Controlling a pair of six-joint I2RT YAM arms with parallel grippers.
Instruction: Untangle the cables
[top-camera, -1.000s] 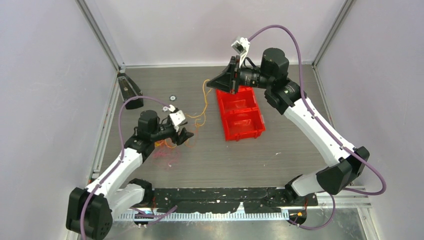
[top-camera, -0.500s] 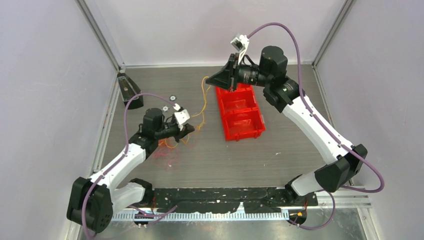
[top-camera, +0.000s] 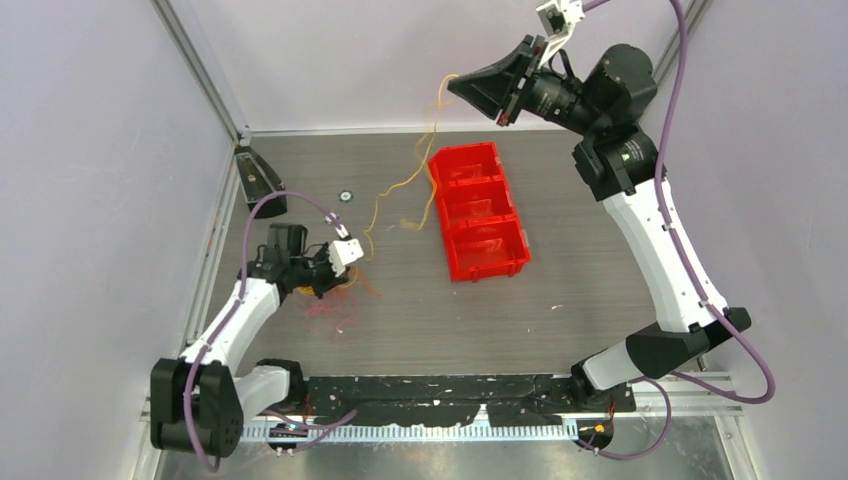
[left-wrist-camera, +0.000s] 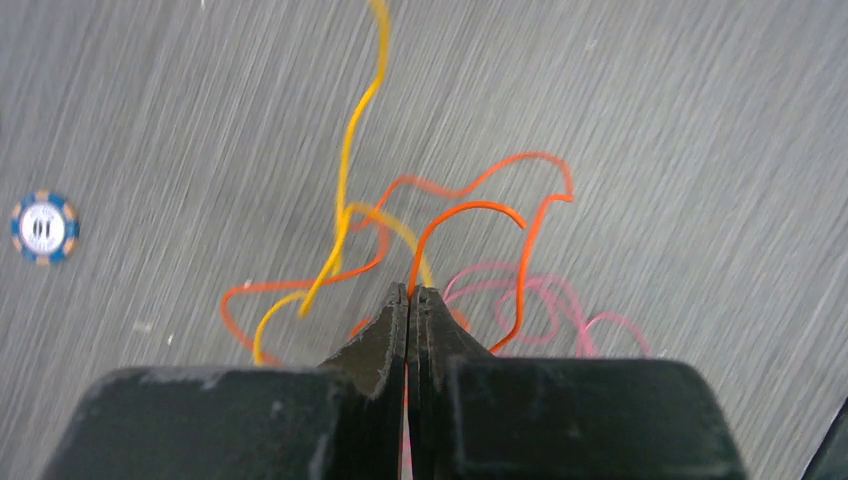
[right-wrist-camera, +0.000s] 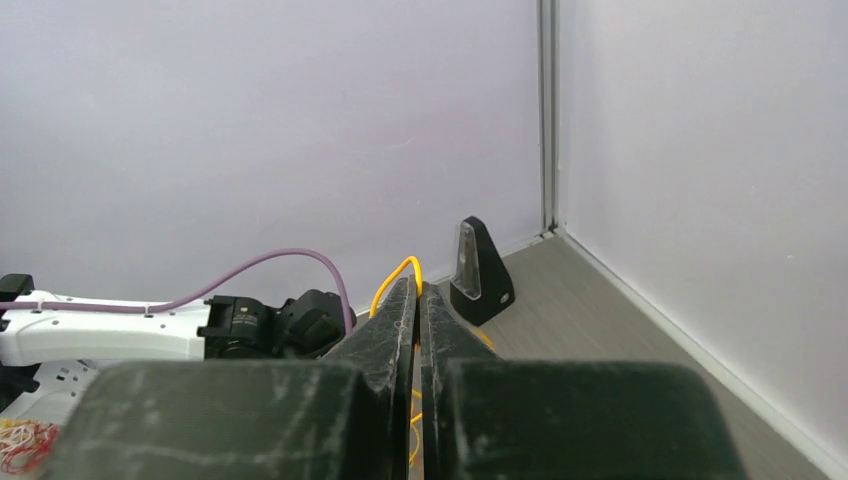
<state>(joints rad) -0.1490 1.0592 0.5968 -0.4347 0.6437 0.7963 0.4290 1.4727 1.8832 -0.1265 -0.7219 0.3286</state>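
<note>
Left wrist: closed left gripper (left-wrist-camera: 410, 295), seemingly on cables (left-wrist-camera: 470, 205)

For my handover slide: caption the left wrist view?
Left gripper shut on the orange cable, yellow cable and pink cable tangled close by, grey table behind.

In the left wrist view the thin orange cable (left-wrist-camera: 475, 204) vanishes into the seam of the left tool (left-wrist-camera: 410, 290), its black fingers (left-wrist-camera: 385, 340) pressed together. There too, the thin pink-red cable (left-wrist-camera: 560, 290) passes behind the tool's body and the thin yellow cable (left-wrist-camera: 348, 155) runs off the top edge. The grey wood-grain tabletop (left-wrist-camera: 650, 120) is streaked with blur there, the marking on the small round blue-rimmed token (left-wrist-camera: 44, 227) is too small to read, and in the right wrist view the right tool (right-wrist-camera: 418, 287) hides part of the yellow cable.
</note>
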